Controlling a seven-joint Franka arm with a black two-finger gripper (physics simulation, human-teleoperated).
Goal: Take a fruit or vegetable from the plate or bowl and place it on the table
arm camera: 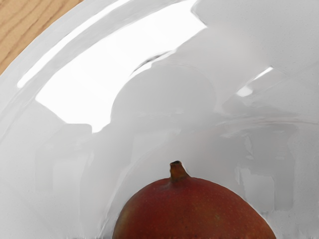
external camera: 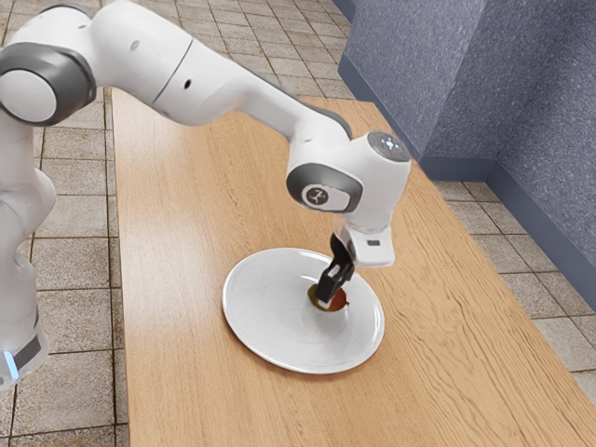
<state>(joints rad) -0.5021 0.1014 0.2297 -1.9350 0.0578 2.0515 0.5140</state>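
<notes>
The jaws are down at a red and yellow-green fruit (external camera: 339,299), directly beside it and partly in front of it; whether they are closed on it or how far apart they stand, I cannot tell. The fruit is within the rim of a white plate (external camera: 265,312), its short stem (arm camera: 177,170) visible in the wrist view. One fruit, one plate, one arm (external camera: 209,86). The desk (external camera: 172,335) is light grained wood, above beige floor tiles (external camera: 73,317), near speckled blue-grey walls (external camera: 405,74).

Exterior high and oblique, wrist close above same plate (external camera: 265,318)
</notes>
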